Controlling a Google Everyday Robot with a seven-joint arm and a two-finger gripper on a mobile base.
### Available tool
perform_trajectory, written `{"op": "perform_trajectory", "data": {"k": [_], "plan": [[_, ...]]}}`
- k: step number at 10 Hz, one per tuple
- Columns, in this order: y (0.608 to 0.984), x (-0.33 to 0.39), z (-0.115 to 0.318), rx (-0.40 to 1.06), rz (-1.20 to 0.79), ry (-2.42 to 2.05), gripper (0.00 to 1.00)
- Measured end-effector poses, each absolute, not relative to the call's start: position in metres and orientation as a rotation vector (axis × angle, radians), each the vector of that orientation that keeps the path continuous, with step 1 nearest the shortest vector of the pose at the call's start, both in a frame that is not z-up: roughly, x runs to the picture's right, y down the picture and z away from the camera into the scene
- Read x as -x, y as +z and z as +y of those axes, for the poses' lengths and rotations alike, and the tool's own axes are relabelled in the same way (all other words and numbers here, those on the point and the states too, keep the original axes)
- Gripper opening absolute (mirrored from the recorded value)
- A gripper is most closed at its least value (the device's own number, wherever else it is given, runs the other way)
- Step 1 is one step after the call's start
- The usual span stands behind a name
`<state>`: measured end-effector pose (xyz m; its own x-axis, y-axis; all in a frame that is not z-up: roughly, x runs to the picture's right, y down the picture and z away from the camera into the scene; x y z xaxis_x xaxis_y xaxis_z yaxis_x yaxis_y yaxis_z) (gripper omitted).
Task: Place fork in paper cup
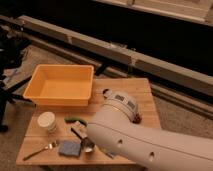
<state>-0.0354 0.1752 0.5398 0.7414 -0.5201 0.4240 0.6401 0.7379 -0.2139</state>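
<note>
From my feed I see a light wooden bench standing on a gritty grey floor. Behind it a long pale rail runs diagonally, with darkness beyond. A dark stand sits at left. The light is dim and warm.
</note>
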Motion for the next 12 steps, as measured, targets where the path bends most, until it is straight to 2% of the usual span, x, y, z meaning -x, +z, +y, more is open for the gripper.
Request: {"op": "perform_trajectory", "data": {"k": [4, 7, 12], "plan": [[0.541, 0.035, 0.175, 0.368, -0.351, -0.652, 0.65], [0.563, 0.058, 0.164, 0.414, -0.349, -0.717, 0.65], [0.583, 0.156, 0.154, 0.457, -0.367, -0.903, 0.65]]}}
